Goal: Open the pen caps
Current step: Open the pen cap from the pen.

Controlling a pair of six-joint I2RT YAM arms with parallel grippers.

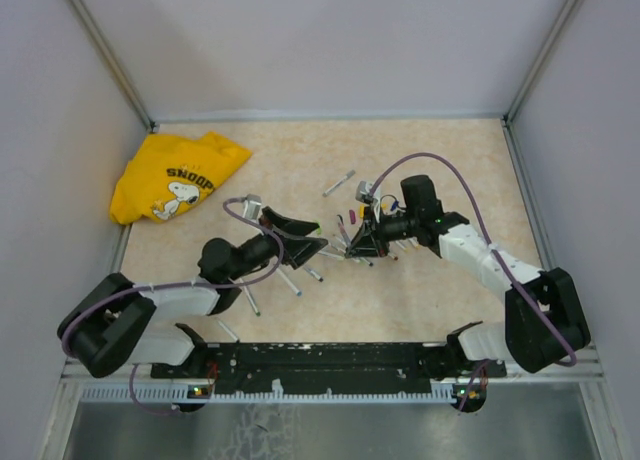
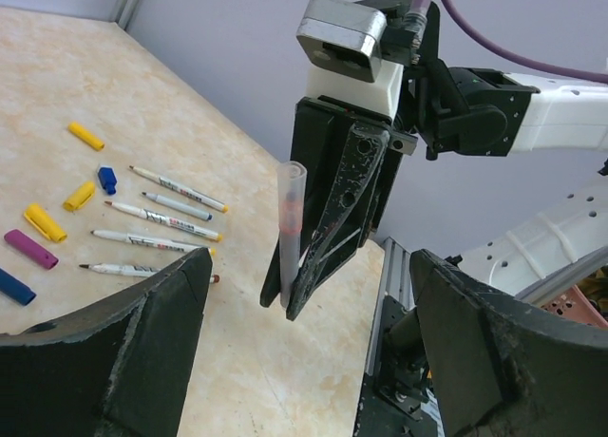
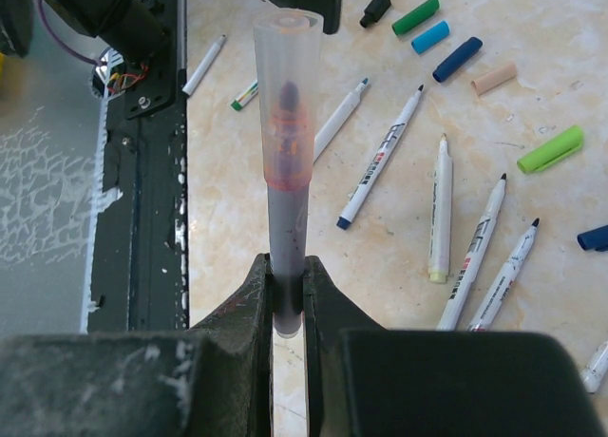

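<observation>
Right fingers (image 3: 313,313) clamped tight on upright pen (image 3: 285,223), translucent cap (image 3: 286,76) on top, not yet pulled. Left fingers (image 1: 298,232) spread wide, empty, facing it. Risk: off-centre closing tilts pen, or barrel slips through narrow grip. Loose caps (image 3: 415,15) litter surface (image 3: 570,57).

Pen (image 3: 285,171) in right tool (image 3: 288,299); left tool (image 2: 310,261) leftward; caps (image 3: 415,15) on table (image 3: 570,57).

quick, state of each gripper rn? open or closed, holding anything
Left gripper: open, holding nothing.
Right gripper: shut on a capped pen, gripped by the barrel with the clear cap at the free end.
</observation>
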